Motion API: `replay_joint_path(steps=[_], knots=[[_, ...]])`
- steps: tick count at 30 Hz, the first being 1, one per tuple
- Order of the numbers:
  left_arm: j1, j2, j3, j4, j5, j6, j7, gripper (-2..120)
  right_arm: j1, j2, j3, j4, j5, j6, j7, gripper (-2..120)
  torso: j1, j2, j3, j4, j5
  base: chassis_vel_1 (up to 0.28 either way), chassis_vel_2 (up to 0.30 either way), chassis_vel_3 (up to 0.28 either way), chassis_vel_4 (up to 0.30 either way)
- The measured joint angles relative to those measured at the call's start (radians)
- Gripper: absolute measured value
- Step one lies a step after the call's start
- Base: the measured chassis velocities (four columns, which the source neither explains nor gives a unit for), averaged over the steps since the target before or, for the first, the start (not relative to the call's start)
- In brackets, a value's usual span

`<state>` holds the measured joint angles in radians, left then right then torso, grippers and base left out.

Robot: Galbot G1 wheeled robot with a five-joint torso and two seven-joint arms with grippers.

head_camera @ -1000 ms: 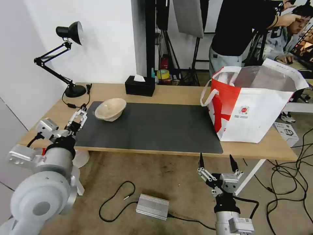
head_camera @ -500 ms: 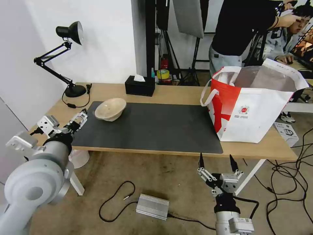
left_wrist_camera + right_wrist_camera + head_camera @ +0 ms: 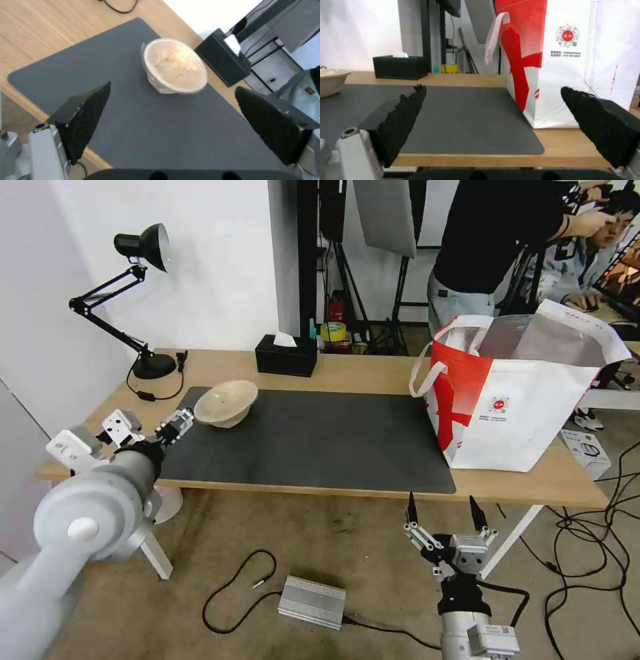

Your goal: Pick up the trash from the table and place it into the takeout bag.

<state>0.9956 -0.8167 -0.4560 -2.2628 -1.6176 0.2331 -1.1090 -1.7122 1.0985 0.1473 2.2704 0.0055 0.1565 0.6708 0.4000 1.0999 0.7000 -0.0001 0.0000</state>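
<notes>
The trash in sight is a shallow beige bowl (image 3: 227, 403) at the far left corner of the dark mat (image 3: 313, 440) on the table (image 3: 360, 370). My left gripper (image 3: 155, 421) hovers open just in front and to the left of the bowl, apart from it. In the left wrist view the bowl (image 3: 175, 66) lies ahead between the spread black fingers (image 3: 85, 117). The takeout bag (image 3: 527, 407) stands open at the table's right end. My right gripper (image 3: 442, 507) hangs open and empty in front of the table's front edge, facing the bag (image 3: 573, 62).
A black tissue box (image 3: 287, 357) sits at the back edge and a black desk lamp (image 3: 143, 247) at the back left corner, its cable trailing beside the mat. On the floor lie a metal box (image 3: 312, 601) and loose cables.
My left arm has swung right and forward, bringing the open gripper closer to the bowl. The right arm, bowl and bag have not moved.
</notes>
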Motion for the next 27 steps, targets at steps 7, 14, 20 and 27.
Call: replay_joint_path(steps=[7,14,20,27], knots=[[-0.05,0.012,0.022,0.06,-0.026,0.0,-0.001,100,0.0,0.0,0.0,0.0,0.0,0.0,0.0,100,0.0,0.0,0.0,0.0,0.0,0.0,0.0,0.0,0.0],[-0.084,0.002,0.047,0.103,-0.033,0.0,0.002,100,0.0,0.0,0.0,0.0,0.0,0.0,0.0,100,0.0,0.0,0.0,0.0001,0.0,0.0,0.0,0.0,0.0],[-0.141,-0.018,0.093,0.158,-0.037,0.002,0.005,100,0.0,0.0,0.0,0.0,0.0,0.0,0.0,100,0.0,0.0,0.0,0.0001,0.0,0.0,0.0,0.0,0.0],[-0.193,-0.029,0.138,0.207,-0.047,0.004,0.005,100,0.0,0.0,0.0,0.0,0.0,0.0,0.0,100,0.0,0.0,0.0,0.0001,-0.0001,0.0,0.0,0.0,0.0]])
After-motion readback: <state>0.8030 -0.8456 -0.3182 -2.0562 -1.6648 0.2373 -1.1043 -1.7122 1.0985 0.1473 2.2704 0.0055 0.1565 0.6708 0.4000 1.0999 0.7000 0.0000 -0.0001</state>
